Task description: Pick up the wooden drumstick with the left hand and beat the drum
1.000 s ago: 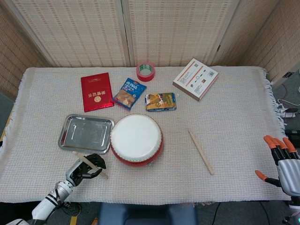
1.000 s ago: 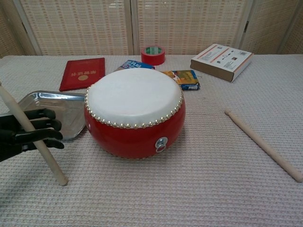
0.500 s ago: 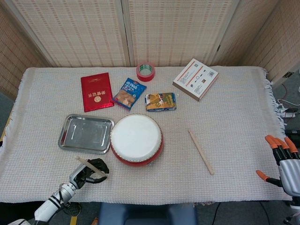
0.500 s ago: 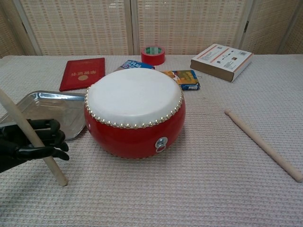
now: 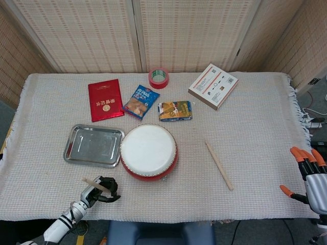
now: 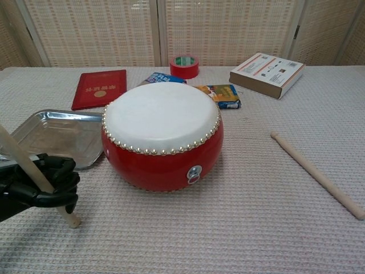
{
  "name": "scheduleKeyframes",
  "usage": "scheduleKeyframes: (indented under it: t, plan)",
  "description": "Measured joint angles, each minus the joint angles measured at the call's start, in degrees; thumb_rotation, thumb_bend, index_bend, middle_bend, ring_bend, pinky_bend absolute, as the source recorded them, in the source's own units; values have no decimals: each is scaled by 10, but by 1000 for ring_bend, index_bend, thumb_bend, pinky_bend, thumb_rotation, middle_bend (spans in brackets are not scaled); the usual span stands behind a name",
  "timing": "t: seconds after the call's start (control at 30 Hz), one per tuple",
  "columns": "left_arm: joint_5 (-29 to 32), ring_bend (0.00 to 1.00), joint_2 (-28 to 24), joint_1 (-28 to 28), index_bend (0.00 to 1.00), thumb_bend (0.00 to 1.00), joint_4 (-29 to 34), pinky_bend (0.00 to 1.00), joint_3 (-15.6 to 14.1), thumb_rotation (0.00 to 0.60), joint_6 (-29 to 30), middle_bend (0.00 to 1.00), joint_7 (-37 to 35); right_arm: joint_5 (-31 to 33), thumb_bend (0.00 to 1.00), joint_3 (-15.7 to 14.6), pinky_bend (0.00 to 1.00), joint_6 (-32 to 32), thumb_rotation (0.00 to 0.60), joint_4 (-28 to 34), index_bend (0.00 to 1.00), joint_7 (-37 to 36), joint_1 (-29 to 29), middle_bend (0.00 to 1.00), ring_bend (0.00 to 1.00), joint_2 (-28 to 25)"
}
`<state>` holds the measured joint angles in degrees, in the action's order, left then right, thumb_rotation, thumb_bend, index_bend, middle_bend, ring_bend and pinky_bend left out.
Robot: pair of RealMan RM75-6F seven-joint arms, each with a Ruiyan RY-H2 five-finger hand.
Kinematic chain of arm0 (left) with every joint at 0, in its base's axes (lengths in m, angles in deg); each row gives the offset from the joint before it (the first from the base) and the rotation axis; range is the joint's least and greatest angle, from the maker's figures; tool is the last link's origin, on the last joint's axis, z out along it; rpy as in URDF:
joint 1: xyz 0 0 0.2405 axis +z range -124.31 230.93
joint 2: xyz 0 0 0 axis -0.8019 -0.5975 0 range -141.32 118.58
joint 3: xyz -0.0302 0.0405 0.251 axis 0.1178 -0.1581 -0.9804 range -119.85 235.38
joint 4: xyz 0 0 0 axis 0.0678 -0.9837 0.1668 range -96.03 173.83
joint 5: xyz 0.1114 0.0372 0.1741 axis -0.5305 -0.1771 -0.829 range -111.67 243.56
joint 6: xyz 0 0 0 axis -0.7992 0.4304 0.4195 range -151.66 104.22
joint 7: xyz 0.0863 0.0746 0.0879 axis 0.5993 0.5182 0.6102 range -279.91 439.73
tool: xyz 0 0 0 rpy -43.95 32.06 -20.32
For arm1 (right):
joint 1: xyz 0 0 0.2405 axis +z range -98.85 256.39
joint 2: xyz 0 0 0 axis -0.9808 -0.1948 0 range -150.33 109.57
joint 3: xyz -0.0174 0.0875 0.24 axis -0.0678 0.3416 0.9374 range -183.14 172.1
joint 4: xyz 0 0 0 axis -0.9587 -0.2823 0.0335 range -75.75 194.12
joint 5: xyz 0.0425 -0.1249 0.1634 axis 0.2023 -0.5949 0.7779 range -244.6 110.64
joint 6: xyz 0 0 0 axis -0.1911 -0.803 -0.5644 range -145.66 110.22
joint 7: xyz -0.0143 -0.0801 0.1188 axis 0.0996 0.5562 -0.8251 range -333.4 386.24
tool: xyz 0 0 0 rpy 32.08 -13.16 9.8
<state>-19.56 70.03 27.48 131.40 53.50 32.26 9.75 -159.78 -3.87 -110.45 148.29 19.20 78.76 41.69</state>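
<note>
Now drumstick (image 6: 23,164) gripped in left hand (image 6: 40,185), beside drum (image 6: 162,134)

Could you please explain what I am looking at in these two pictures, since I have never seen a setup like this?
This is a two-armed robot with humanlike hands at a cloth-covered table. One camera looks down from its head, the other looks forward from its chest. The black left hand grips a wooden drumstick, tilted, beside a metal tray. The right hand, with orange fingertips, is open at the table's edge and holds nothing. A red drum sits in the middle; a second drumstick lies to its right. Behind are a red booklet, two snack packets, red tape and a box.
</note>
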Motion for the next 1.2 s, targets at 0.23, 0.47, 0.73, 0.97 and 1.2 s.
scheduleKeyframes:
  t: [0.23,0.47,0.73,0.97,1.2]
  plan:
    - [1,713,9,4,810,219,-1,638,-1,600,-1,800,27,-2,37,1,0,-4,600,-1,0,0,-1,76,0,0]
    - [18,784,28,12,882,224,-8,708,3,600,2,877,90,-2,37,1,0,-7,600,-3,0,-1,-3,77,0,1]
    - [42,810,65,37,922,239,-22,738,11,600,23,909,152,0,37,1,0,-10,600,-4,0,-3,-6,76,0,0]
    - [39,833,80,58,958,257,-36,742,10,600,42,939,143,2,37,3,0,-9,600,-3,0,0,-6,77,0,0]
    - [28,891,90,65,999,314,-51,838,7,600,43,987,138,2,38,3,0,-9,600,-1,0,2,-6,76,0,-1]
